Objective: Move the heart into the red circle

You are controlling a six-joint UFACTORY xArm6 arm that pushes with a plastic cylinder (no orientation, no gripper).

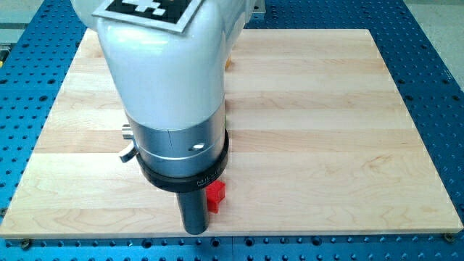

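A small red block [215,196] shows at the view's bottom centre, partly hidden behind my dark rod; its shape cannot be made out. My tip [194,230] rests near the board's bottom edge, just left of and below that red block, close to touching it. A sliver of an orange or yellow block [228,63] peeks out at the arm's right side near the view's top. No heart shape and no red circle can be told apart here; the large white arm body hides much of the board's left centre.
The wooden board [326,130] lies on a blue perforated table [435,87]. The white and silver arm housing [170,94] fills the upper left centre. The board's bottom edge runs just under my tip.
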